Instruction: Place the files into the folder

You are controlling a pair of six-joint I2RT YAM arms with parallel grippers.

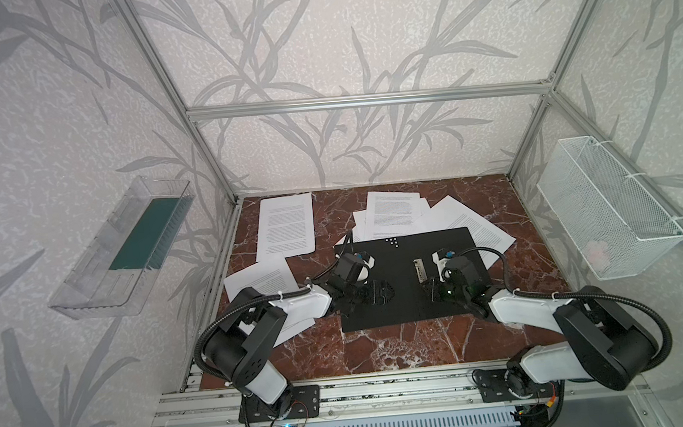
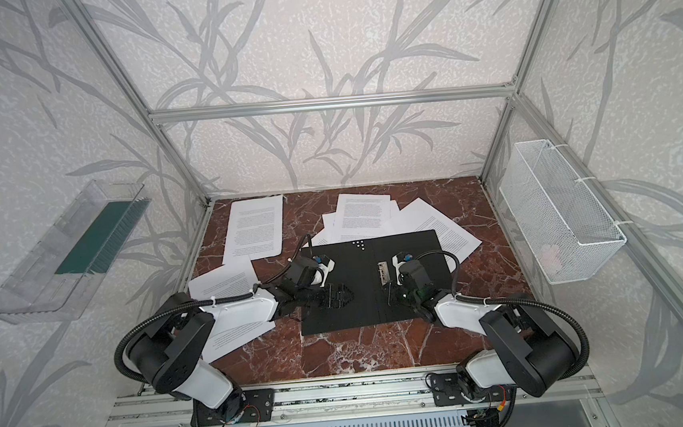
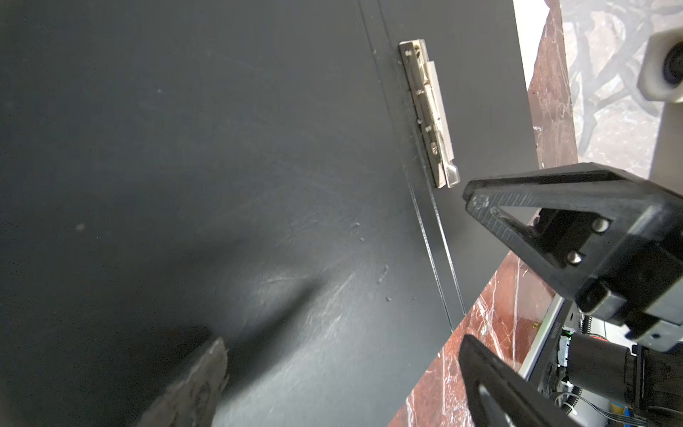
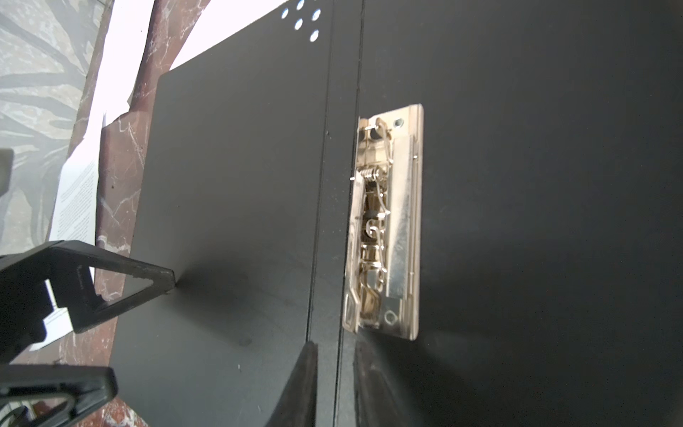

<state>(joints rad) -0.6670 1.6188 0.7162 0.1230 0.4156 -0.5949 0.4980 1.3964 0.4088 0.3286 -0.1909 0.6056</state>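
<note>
- Red-brown marble table [image 1: 383, 344].
- Clear plastic tray [image 1: 87, 284] on the left wall, green mat [image 1: 145, 234] inside.
- White wire basket [image 1: 605, 202] on the right wall.

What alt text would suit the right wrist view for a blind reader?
An open folder, black inside, lies flat, its metal clip beside the spine crease. Two dark fingers point toward the clip; printed sheets lie beyond the folder.

Both arms low and inward; left tool [image 1: 384, 293] jaws wide apart, right tool [image 1: 429, 290] jaws narrowly apart.
</note>
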